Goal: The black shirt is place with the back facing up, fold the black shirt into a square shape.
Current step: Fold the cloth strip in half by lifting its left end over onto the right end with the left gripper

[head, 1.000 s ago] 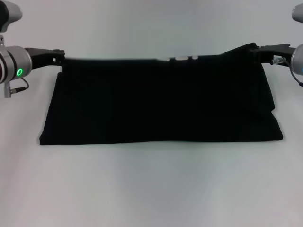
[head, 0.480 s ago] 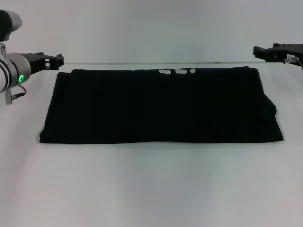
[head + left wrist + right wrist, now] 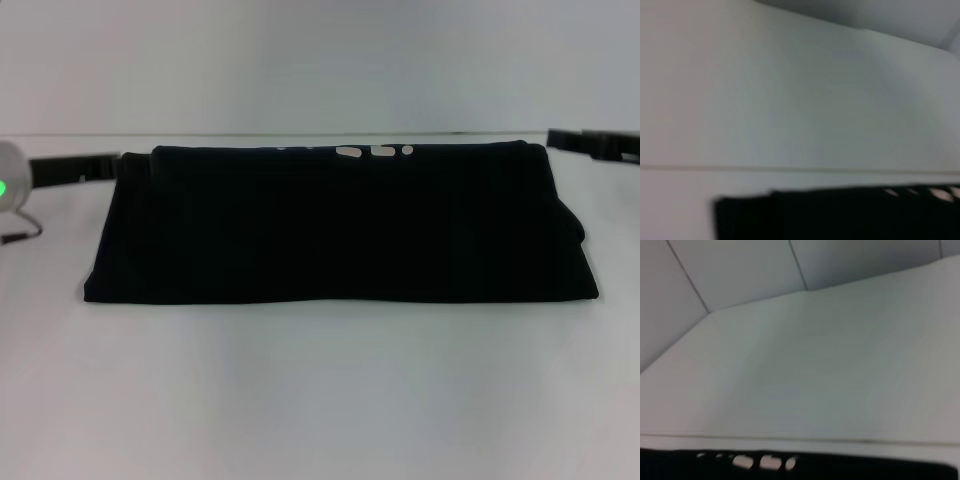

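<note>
Shirt: the soft matte black shirt (image 3: 340,225) lies folded flat mid-table, long axis left to right, white lettering peeking at its far edge.
Left gripper (image 3: 100,166): reaching level toward the far-left corner; finger state unclear.
Right gripper (image 3: 585,143): level beside the far-right corner, apart; finger state unclear.

**Black Cloth, White Ground**

The black shirt (image 3: 340,225) is plain matte black all over, unpatterned apart from a few small white lettering marks (image 3: 375,151) along its far edge. The table (image 3: 320,400) beneath is uniform white, and the wall (image 3: 320,60) beyond is pale grey. At the left edge the left gripper (image 3: 75,167) is black, on a silver-grey wrist showing a green light (image 3: 3,187). At the right, the right gripper (image 3: 595,143) is black.
</note>
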`<state>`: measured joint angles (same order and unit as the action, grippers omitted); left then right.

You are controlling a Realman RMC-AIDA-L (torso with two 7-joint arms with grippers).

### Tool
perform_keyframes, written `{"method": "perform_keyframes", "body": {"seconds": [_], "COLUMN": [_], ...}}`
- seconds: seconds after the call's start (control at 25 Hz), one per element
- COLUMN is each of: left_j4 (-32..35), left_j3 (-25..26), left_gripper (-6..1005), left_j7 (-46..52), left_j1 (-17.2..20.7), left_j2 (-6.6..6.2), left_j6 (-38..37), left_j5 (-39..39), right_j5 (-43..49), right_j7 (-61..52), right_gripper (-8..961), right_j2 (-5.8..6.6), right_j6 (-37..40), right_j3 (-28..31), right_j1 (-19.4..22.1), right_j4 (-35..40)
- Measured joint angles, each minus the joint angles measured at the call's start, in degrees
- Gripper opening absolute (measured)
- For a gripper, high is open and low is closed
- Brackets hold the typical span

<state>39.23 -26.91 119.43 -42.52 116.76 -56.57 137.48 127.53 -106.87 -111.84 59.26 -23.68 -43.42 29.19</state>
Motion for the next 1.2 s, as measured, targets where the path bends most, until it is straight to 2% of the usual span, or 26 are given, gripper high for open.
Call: {"method": "perform_keyframes", "body": {"seconds": [0.16,0.32,0.72,0.92,1.2], "left_j4": [5.2,9.0,9.4,8.6,4.6], "left_j3": [0.9,1.0,2.1,2.2,2.2], "left_gripper": [849,849,849,849,849], "left_j7": [2.1,4.2,7.4,13.1,26.8], "left_j1": [3.1,5.9,9.3,8.0,6.1], "left_j2": [-0.43,-0.18,-0.60,-1.29,-2.29], "left_j6": [-13.2,-21.9,-26.1,-30.2,-31.3], "left_j5": [0.0,0.0,1.7,5.4,8.0], "right_j5": [-0.6,-2.7,-3.0,-2.7,-2.6], "right_j7": [-2.5,-2.7,-2.8,-2.5,2.2], "right_gripper": [642,643,641,640,638], "right_j2": [0.35,0.70,1.39,1.45,0.73], "right_j6": [9.5,17.7,24.6,24.3,23.1], "right_j3": [0.7,0.8,1.1,0.4,-0.5], "right_j1": [3.8,6.5,9.4,8.9,6.9], "right_j4": [2.7,3.1,3.3,3.1,3.0]}}
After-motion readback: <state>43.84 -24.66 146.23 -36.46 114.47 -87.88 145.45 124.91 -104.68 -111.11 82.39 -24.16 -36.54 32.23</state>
